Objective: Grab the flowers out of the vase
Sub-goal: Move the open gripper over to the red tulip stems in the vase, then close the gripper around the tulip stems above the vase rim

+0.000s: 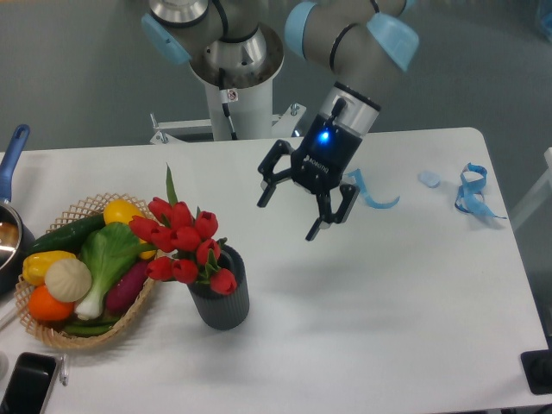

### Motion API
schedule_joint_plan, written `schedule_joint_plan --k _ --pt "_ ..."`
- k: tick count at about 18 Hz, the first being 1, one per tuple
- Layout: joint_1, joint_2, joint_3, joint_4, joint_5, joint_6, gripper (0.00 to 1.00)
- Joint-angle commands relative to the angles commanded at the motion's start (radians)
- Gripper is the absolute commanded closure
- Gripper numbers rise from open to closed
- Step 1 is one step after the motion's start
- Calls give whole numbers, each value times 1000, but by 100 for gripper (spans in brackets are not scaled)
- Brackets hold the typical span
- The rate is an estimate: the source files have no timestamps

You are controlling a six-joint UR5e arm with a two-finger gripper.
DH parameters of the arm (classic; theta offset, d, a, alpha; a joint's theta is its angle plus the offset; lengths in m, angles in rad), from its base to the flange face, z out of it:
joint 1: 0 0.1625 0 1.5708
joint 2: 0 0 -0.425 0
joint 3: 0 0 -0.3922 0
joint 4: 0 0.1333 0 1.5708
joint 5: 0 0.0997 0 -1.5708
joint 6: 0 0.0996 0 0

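Flowers [183, 244] stand in the vase [221, 297], well back from the white table's [388, 293] front edge | gripper [298, 208] hangs above-right of vase, jaws spread wide, holding nothing | wicker basket [52, 332] of toy vegetables just left of vase | bare tabletop right of vase; blue ribbons [470, 191] far right | grey floor behind

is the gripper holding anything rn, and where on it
Nothing. The gripper is open and empty, in the air to the right of the tulips, which sit in the vase.
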Motion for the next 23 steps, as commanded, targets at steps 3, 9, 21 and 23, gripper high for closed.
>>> schedule_joint_plan --k 3,9,21,23 --pt "-38 -18 -2 23 5 2 0" --pt "-80 -29 -8 29 11 2 0" --pt "-164 -74 9 31 14 -38 0" --pt "-172 -77 9 31 14 -43 0"
